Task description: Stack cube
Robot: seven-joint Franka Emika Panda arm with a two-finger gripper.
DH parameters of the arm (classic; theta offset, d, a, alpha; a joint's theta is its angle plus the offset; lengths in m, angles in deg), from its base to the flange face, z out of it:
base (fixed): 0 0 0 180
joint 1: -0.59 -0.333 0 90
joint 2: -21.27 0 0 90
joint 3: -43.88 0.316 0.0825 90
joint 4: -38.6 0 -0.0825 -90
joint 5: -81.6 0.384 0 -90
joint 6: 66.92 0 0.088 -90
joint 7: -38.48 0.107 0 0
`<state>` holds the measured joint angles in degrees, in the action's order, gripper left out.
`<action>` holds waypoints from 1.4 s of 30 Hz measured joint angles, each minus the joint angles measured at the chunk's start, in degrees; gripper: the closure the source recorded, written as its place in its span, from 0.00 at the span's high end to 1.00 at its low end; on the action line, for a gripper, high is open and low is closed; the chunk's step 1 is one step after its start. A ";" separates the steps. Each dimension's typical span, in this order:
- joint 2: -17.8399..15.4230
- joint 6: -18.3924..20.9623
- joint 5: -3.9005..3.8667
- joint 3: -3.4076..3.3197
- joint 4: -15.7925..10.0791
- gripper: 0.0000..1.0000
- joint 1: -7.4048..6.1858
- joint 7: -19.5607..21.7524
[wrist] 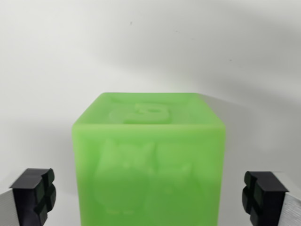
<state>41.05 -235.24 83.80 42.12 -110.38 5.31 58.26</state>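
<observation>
Wrist view, single frame. Green cube (148,160) sits centred betw. the two fingers of the end effector (149,197), directly ahead of the camera and close in. Cube is translucent, w/ raised relief figures on the near face and a moulded mark on the top face; detail soft, not legible.

End effector: fingers apart. Black pad (34,195) at the wrist view's left and its opposite no. at the wrist view's right both stand clear of the cube sides, a visible gap each side. No contact seen. Gaps approx. equal, so alignment looks good.

Cube rests on a plain white worktop (70,56); its base is cut off by the frame's lower edge, so seating can't be confirmed. No second cube in view; stack target not visible from this camera.

Judgement: step in hand is the pre-grasp, w/ the end effector straddling the cube, grip not yet made. Task looks early; nothing is stacked as far as shown.

Next move calls for: closing the fingers squarely on the two side faces, pads flat to the walls, w/o nudging the cube off centre. Whether more descent is needed first can't be told, as pad height vs. cube is only partly shown. Smooth plastic faces may slip under a light grip.
</observation>
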 joint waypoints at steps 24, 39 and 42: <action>3.78 -2.85 0.00 0.64 1.08 0.00 0.68 0.00; 3.78 -2.85 0.00 0.66 1.08 0.00 0.68 0.00; 3.78 -2.85 0.00 0.66 1.08 0.00 0.68 0.00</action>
<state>44.84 -238.09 83.80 42.78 -109.31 5.99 58.26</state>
